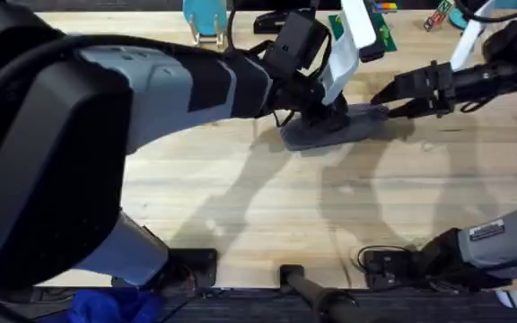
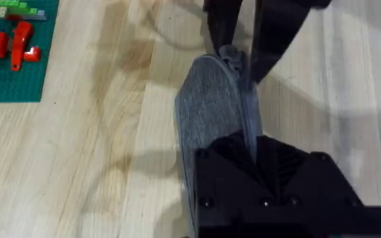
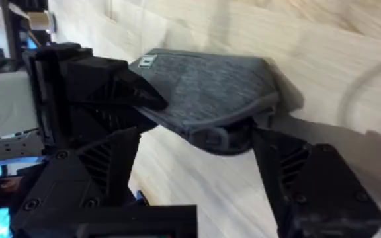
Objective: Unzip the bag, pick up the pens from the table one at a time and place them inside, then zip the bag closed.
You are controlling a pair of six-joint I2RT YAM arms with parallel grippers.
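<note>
Overhead, the left gripper (image 1: 333, 111) holds up the grey-blue pencil pouch (image 1: 330, 127), while the right gripper (image 1: 386, 99) reaches in from the right to the pouch's right end. Seen from the left wrist, the left jaws are clamped on the near end of the pouch (image 2: 213, 112), pinching the fabric beside the zipper line, and the right gripper's two black fingers (image 2: 273, 39) stand a little apart at the far end, one on each side of the small zipper pull (image 2: 230, 54). Whether they actually touch the pull cannot be told. From the right wrist, the right gripper (image 3: 197, 149) has its jaws spread, with the pouch's end (image 3: 204, 92) and the zipper tab between them, and the left gripper (image 3: 94, 89) holds the opposite end. The pouch is held above the light wooden bench (image 1: 276, 206), zipper seemingly shut along its length. A green building-brick plate (image 2: 15, 63) with red and blue pieces sits well apart from the pouch.
</note>
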